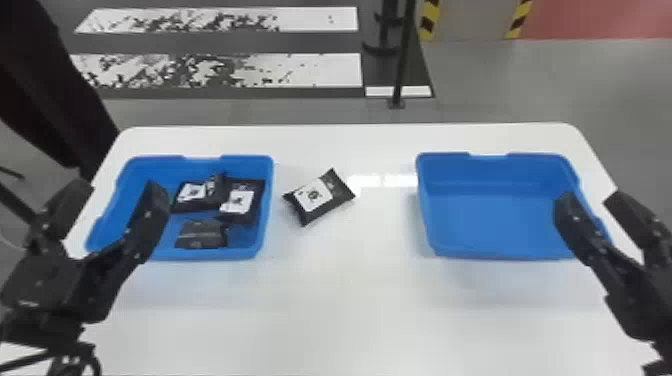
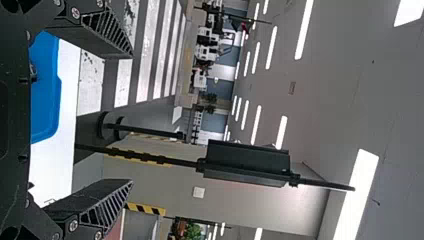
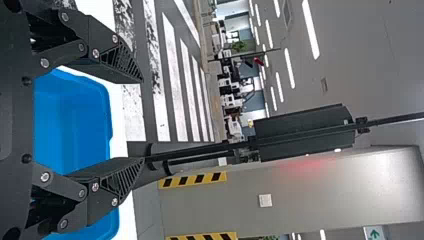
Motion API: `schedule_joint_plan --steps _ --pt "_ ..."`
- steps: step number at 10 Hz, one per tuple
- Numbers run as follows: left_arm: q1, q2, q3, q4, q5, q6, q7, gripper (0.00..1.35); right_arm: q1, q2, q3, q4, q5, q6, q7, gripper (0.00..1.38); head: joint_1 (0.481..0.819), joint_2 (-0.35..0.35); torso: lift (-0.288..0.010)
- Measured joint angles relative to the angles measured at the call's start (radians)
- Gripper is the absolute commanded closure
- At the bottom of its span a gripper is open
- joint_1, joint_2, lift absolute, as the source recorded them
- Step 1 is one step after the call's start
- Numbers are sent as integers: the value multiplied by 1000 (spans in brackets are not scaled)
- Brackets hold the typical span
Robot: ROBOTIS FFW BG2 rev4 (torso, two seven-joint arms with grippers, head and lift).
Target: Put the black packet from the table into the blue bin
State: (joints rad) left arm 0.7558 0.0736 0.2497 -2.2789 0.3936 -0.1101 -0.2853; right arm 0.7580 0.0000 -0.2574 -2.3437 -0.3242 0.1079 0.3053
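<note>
A black packet [image 1: 319, 196] with a white label lies on the white table [image 1: 345, 300] between two blue bins. The left blue bin [image 1: 265, 210] holds several black packets, and the right blue bin [image 1: 495, 220] has nothing in it. My left gripper [image 1: 117, 200] stands open over the outer side of the left bin, away from the loose packet. My right gripper [image 1: 592, 202] is open at the right bin's outer side. In the wrist views, the left gripper [image 2: 131, 119] and the right gripper [image 3: 143, 120] have their fingers wide apart with nothing between them.
Behind the table, a thin black post [image 1: 404, 55] stands on the floor near a striped black-and-white mat [image 1: 320, 70]. A person's dark-clothed legs [image 1: 55, 85] are by the table's far left corner.
</note>
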Motion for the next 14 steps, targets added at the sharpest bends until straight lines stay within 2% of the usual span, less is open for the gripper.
schedule_joint_plan --steps 6,7,9,11,14 --pt "-10 1 -12 0 -17 13 0 147 -2 0 -2 3 1 0 0 510 695 12 -110" --pt "-24 9 -33 4 -33 37 -1 147 -2 0 -2 4 1 0 0 510 695 -4 -110" --pt "-75 41 -116 36 -52 93 -7 147 -4 0 -2 5 3 0 0 510 695 -57 -110" --pt "-157 62 -185 76 -120 179 -39 147 -5 0 -2 6 6 3 0 510 695 -123 -110" --pt "-301 59 -231 175 -264 275 -113 145 -11 0 0 9 11 7 0 510 695 -157 -110"
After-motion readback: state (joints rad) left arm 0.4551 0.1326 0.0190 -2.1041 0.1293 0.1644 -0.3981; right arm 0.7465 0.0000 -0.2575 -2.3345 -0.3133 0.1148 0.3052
